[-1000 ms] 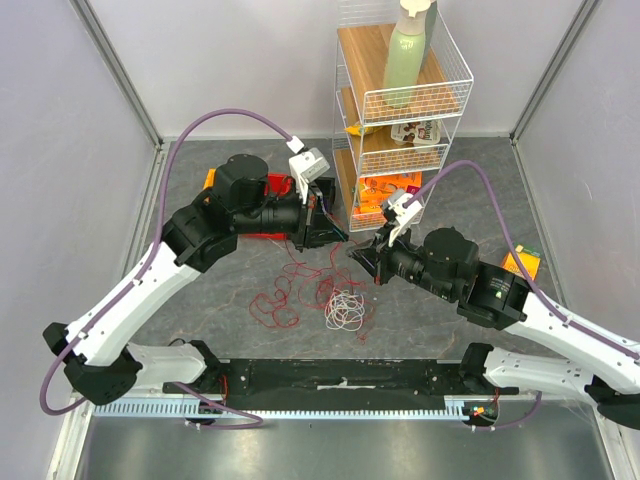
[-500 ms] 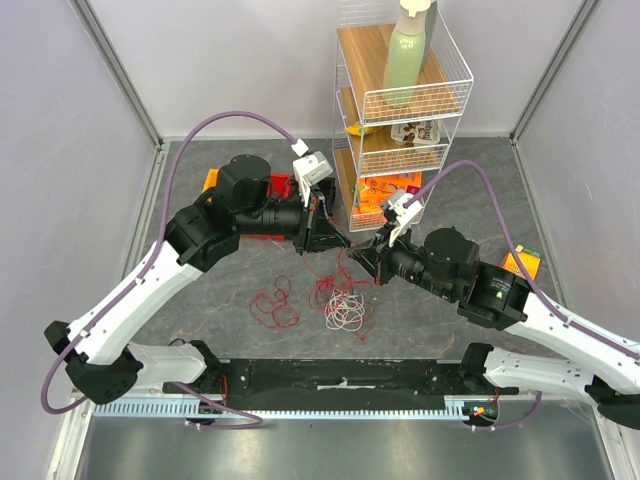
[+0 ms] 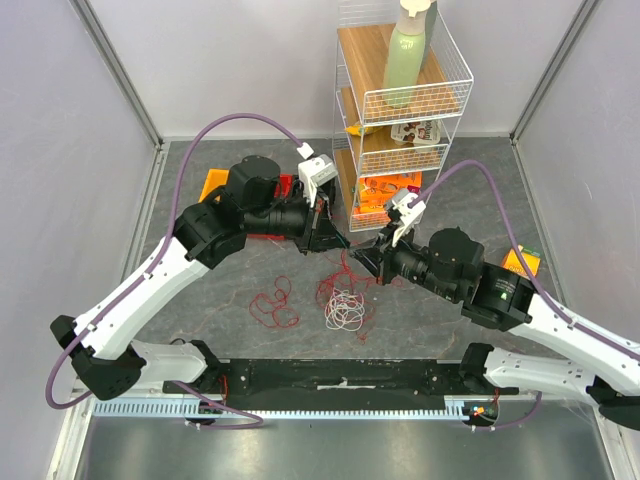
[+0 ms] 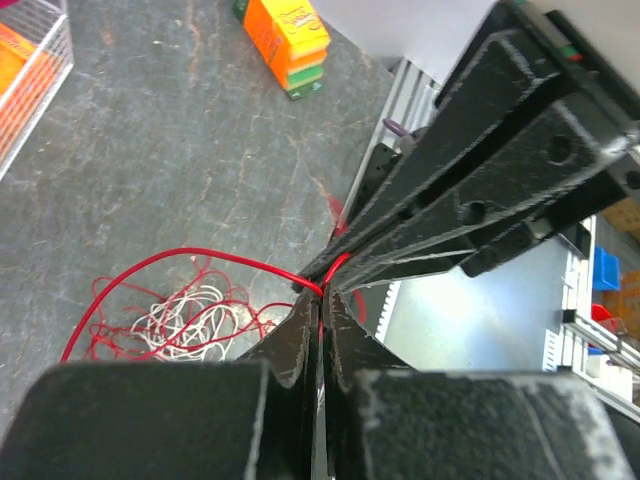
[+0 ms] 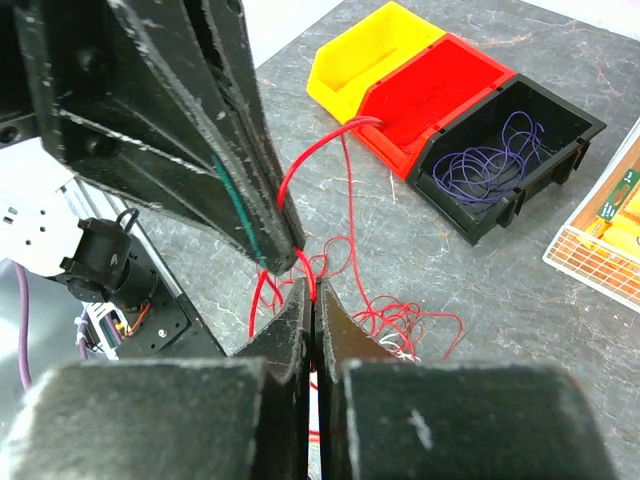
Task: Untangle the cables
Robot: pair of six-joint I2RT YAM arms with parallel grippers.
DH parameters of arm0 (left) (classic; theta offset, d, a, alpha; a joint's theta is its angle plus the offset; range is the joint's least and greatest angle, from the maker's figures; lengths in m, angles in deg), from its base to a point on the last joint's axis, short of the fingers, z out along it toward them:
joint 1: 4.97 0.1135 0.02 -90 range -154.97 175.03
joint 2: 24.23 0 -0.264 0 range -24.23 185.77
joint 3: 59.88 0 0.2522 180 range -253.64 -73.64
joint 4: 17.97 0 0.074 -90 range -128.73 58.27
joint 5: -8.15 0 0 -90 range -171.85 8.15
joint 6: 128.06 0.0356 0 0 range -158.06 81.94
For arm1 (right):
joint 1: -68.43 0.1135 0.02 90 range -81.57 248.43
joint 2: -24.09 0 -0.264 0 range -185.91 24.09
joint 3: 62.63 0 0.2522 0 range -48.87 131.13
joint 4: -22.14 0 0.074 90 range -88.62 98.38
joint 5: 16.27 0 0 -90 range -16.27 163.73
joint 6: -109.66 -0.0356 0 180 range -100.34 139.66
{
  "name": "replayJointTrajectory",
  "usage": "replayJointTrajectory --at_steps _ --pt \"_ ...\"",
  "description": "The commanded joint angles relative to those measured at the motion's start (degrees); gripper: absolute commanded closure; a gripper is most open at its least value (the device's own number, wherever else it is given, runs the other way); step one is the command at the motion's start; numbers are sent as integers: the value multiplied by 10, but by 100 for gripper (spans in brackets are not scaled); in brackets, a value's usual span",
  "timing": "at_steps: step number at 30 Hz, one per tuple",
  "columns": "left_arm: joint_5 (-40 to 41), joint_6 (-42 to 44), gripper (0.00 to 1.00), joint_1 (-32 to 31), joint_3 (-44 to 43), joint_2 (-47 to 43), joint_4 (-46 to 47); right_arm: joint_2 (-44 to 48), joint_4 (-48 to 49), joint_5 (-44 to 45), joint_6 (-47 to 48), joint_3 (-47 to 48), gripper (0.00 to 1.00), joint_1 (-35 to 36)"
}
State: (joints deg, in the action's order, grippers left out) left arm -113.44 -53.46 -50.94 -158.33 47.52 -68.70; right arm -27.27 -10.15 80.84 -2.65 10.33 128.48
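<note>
Where both tips meet:
Left gripper (image 4: 318, 305): pinched on red cable (image 4: 200, 254).
Right gripper (image 5: 312, 292): clamped on red cable too.
White cable clump (image 3: 345, 311): 6 o'clock of grippers.

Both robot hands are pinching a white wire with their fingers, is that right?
No, it is the red cable, not a white one. The left wrist view shows it pinched in the left gripper, the right wrist view in the right gripper. The white cable lies on the table.
</note>
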Motion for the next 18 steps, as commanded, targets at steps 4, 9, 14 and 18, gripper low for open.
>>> replayJointTrajectory --at_steps 4,9,14,18 --pt "113 19 98 2 -8 -21 0 12 14 3 9 25 85 4" --pt "197 29 98 5 -15 -42 0 22 -19 74 8 19 46 3" --pt "337 55 98 16 -27 -59 -8 61 -81 240 -19 4 15 3" --pt "447 97 98 51 -41 -60 -6 85 -116 291 -34 -18 14 4"
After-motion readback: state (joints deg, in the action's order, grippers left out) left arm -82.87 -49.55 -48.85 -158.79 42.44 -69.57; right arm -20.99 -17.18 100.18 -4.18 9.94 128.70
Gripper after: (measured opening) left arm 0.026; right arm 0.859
